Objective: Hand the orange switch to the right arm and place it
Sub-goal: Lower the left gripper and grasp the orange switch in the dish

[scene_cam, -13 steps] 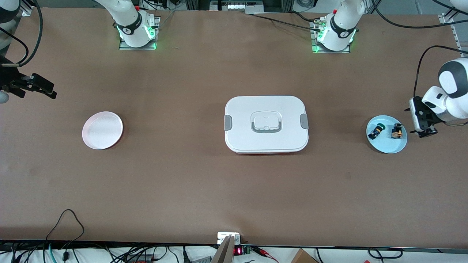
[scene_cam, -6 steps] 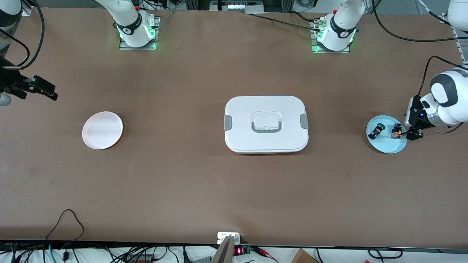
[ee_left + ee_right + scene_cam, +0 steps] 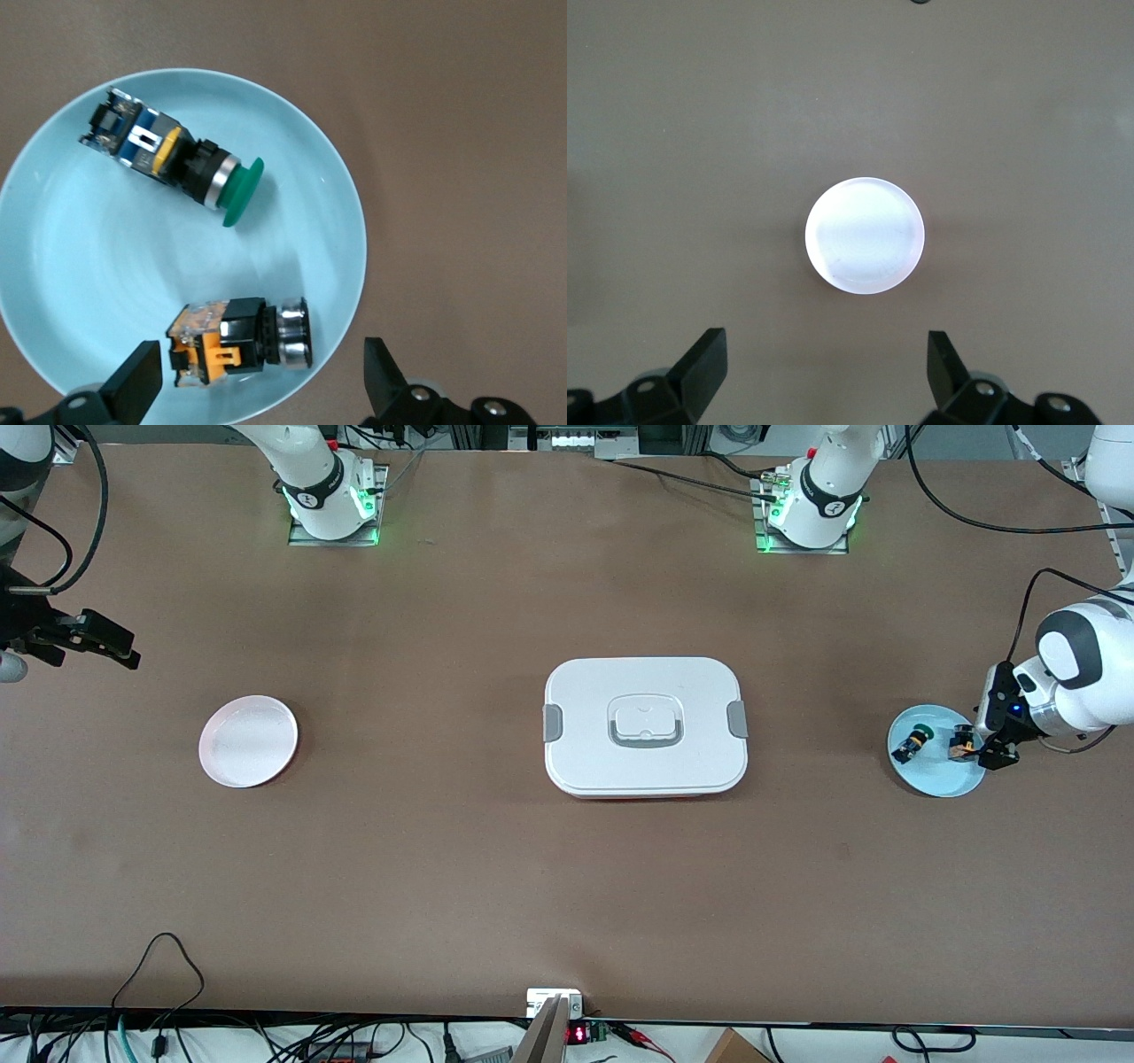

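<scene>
The orange switch (image 3: 960,742) lies on its side on the light blue plate (image 3: 939,779) at the left arm's end of the table. In the left wrist view the orange switch (image 3: 239,341) shows an orange-and-black body with a silver ring, near the plate's (image 3: 80,274) rim. My left gripper (image 3: 985,755) is low over that rim, open and empty (image 3: 260,394), with its jaws on either side of the orange switch. My right gripper (image 3: 120,651) waits open and empty (image 3: 824,367) over the table at the right arm's end.
A black-and-blue switch with a green cap (image 3: 912,742) lies on the same plate (image 3: 173,159), apart from the orange one. A white lidded box (image 3: 645,726) sits mid-table. A pale pink plate (image 3: 248,740) lies toward the right arm's end (image 3: 865,235).
My left gripper has come down and in from beside the blue plate to straddle the orange switch. The right gripper has barely shifted.
</scene>
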Tool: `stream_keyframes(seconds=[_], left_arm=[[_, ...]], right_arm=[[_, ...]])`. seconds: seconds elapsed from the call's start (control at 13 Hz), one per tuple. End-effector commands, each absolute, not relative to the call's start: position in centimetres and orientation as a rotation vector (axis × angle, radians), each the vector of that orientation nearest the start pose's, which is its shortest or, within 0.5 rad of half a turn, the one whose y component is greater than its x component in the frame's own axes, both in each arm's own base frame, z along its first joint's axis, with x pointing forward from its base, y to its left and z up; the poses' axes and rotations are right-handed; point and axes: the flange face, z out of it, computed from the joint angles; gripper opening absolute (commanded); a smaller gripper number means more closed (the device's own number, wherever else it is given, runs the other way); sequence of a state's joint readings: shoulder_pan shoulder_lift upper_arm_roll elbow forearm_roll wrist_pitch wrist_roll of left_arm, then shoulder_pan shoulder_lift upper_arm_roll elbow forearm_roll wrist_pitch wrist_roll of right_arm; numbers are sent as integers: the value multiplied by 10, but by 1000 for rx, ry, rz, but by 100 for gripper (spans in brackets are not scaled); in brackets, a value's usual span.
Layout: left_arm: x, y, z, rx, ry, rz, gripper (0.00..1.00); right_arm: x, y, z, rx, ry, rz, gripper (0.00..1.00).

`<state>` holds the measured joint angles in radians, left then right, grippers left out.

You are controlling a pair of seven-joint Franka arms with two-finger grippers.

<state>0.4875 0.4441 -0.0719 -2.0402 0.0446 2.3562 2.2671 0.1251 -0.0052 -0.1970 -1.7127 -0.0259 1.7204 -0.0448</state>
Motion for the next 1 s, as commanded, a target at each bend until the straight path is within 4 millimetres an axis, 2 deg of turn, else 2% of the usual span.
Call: stream_keyframes(seconds=[0.0,0.92], left_arm=[[545,235,211,-1892,2634,3,100],[548,242,185,-1866,2588,-25,100]], right_arm=[[563,-44,577,-3181,23,-30,100],[566,-42,574,-3180,19,-38,100]])
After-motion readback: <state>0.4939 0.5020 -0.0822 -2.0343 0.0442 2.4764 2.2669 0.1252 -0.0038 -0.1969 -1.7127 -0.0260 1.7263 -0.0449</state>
